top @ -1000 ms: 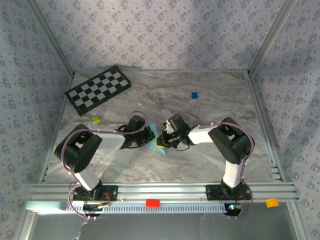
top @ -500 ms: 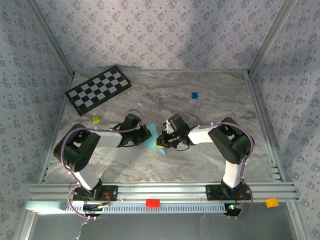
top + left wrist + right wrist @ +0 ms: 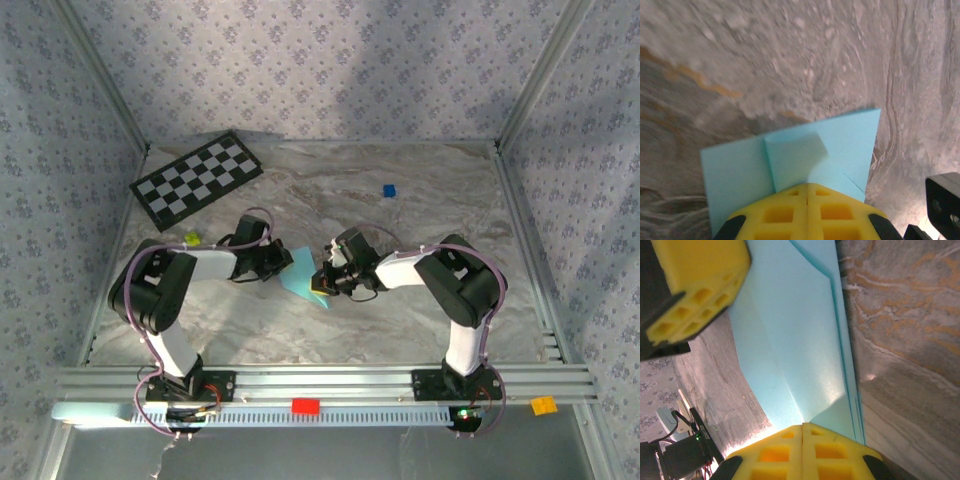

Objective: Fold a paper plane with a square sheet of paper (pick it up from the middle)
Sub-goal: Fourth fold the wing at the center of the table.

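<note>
Checkerboard (image 3: 198, 178): lies flat in the desk's 10 o'clock corner, well apart from both arms.
Green cube (image 3: 192, 240): a tiny yellow-green block at the 9 o'clock side of the desk, just beside the left arm.
Left hand (image 3: 286, 263): clenched, its yellow fingers meeting with no gap. It sits low at the 9 o'clock edge of the paper. The left wrist view has the fingertips (image 3: 790, 215) resting over the blue sheet, and I cannot tell whether they pinch it or only press on it.
Sheet of paper (image 3: 303, 274): light sky-blue, near the middle of the desk, between the two hands. It is already folded into overlapping layers (image 3: 840, 145), with a small flap turned over on top, and it narrows to a point toward 5 o'clock.
Right hand (image 3: 322, 283): clenched too, fingers tight together (image 3: 802, 450), at the 4 o'clock end of the paper. A crease in the sheet (image 3: 795, 340) runs straight to its tips, and stacked paper edges show along one side.
Blue cube (image 3: 389, 190): tiny and dark blue, alone toward 1 o'clock, well away from the hands.
Desk (image 3: 440, 200): marbled grey-brown surface.
</note>
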Action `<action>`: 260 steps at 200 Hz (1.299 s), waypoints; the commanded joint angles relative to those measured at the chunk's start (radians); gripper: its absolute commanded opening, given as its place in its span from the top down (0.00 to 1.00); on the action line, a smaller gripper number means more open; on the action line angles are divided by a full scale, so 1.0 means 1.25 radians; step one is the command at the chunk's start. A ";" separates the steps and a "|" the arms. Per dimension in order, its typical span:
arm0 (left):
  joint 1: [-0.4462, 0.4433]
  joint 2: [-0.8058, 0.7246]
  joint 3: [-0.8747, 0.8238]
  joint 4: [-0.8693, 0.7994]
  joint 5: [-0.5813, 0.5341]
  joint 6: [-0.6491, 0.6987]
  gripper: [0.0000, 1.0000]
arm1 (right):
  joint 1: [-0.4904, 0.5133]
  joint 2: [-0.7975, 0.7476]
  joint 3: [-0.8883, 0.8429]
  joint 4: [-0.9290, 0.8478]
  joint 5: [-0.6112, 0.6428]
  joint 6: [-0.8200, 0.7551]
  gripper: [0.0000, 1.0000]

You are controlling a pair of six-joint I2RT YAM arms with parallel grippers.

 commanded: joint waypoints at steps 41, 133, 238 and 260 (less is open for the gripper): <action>0.080 0.024 0.069 -0.097 -0.071 0.065 0.99 | 0.010 0.049 -0.045 -0.143 0.012 -0.028 1.00; 0.012 -0.131 0.060 -0.119 -0.059 0.041 0.97 | -0.008 0.033 0.000 -0.220 0.012 -0.071 1.00; -0.078 -0.006 0.017 -0.032 -0.042 0.027 0.99 | -0.004 0.013 0.008 -0.229 0.017 -0.071 1.00; -0.070 0.006 -0.017 -0.019 -0.049 0.017 1.00 | -0.006 -0.002 0.026 -0.229 0.008 -0.071 1.00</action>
